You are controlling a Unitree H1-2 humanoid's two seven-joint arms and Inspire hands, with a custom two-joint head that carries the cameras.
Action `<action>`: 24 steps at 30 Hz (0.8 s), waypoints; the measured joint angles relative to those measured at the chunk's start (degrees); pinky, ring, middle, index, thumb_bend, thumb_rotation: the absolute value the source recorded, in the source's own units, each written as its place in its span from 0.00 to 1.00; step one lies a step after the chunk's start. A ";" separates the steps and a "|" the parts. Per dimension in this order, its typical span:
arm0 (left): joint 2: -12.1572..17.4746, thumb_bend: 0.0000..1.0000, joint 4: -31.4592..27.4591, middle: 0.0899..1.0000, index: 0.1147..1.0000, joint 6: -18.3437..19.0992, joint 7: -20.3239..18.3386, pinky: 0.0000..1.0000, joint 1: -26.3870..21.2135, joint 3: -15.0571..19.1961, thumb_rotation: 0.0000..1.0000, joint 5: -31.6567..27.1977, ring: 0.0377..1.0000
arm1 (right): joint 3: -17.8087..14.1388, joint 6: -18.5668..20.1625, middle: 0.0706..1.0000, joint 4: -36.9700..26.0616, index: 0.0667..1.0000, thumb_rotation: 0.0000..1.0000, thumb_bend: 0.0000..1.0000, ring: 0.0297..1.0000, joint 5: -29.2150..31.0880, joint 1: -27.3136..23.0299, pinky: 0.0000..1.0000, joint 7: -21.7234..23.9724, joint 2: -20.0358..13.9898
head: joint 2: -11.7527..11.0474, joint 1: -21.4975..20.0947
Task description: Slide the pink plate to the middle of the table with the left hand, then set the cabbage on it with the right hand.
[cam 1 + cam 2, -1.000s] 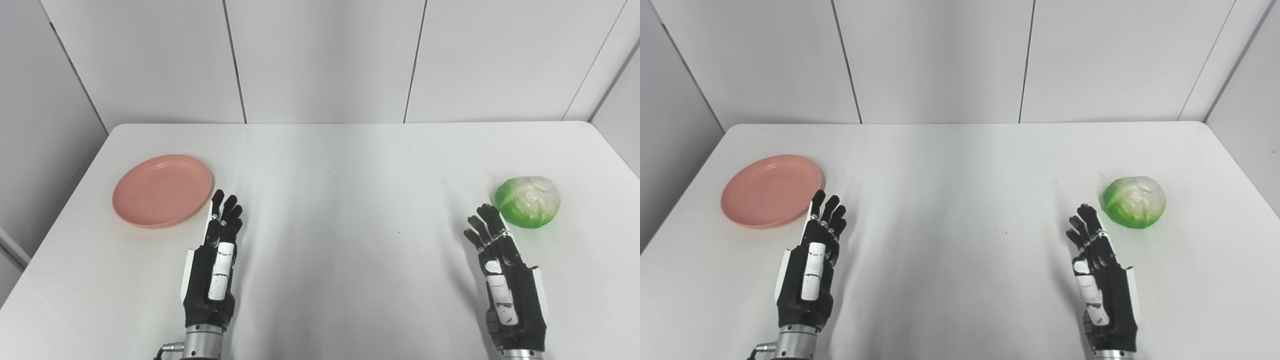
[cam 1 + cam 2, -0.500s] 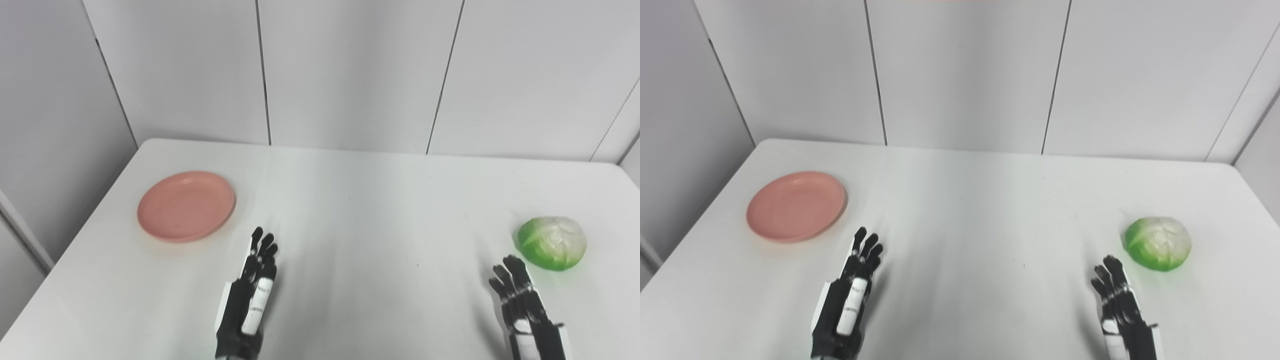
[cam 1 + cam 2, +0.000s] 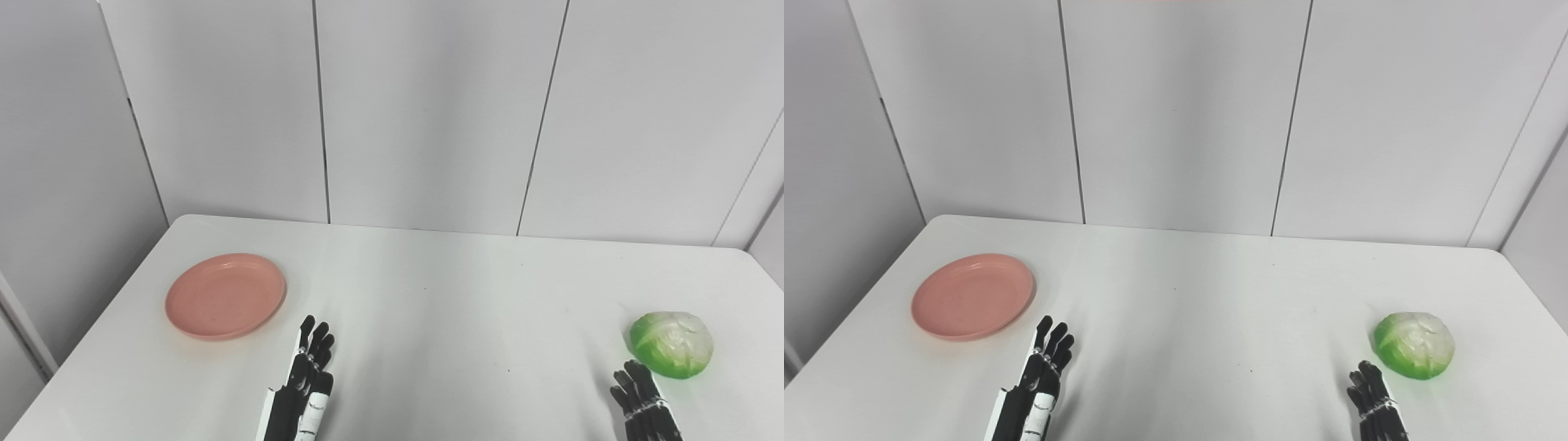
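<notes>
Two hands show at the bottom edge, both black with fingers held straight and together, pointing toward the far wall panels (image 3: 429, 110). The left hand (image 3: 303, 392) rises from the lower left of the white table (image 3: 429, 294); its fingers (image 3: 313, 343) are extended and hold nothing. The pink plate (image 3: 225, 296) lies flat on the left part of the table, just beyond and to the left of those fingers, with a strip of bare table between its near rim and the fingertips; they do not touch. The plate carries nothing.

The right hand (image 3: 1375, 401) is mostly cut off by the bottom edge, so only its fingers (image 3: 1369, 383) show; they are stretched out and grip nothing. The cabbage (image 3: 1414, 345), green at its lower side and pale on top, sits on the right part of the table, just ahead of and to the right of these fingers. The gap there is small, and whether a fingertip brushes the cabbage cannot be told. Plate and cabbage lie well apart.
</notes>
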 measured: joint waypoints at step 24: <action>14.46 0.90 -0.55 0.87 0.87 -3.85 9.19 0.84 -16.58 16.41 0.86 23.70 0.89 | -2.81 -0.01 0.94 0.36 0.87 0.84 0.71 0.93 1.12 -0.07 0.93 1.59 1.51 | -0.62 1.06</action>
